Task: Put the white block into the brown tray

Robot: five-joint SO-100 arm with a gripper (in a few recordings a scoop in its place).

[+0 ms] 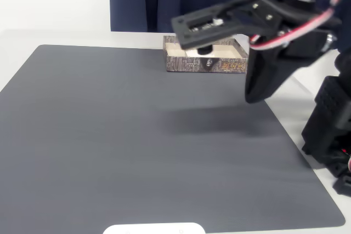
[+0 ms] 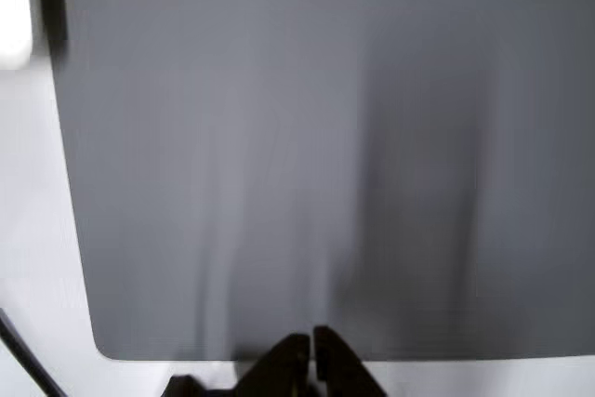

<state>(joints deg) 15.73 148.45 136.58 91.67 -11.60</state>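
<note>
While above grey mat (image 2: 279,137), pincer (image 2: 311,352) fingers together, holding nil.

I see the black arm (image 1: 285,31) reaching in from the right of the fixed view, raised and stretched leftward, blurred. In the wrist view my gripper (image 2: 311,350) sits at the bottom edge, fingertips pressed together, holding nothing.

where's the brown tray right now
In the fixed view the brown tray sits at the far edge of the grey mat, right of centre, partly behind the raised arm.
</note>
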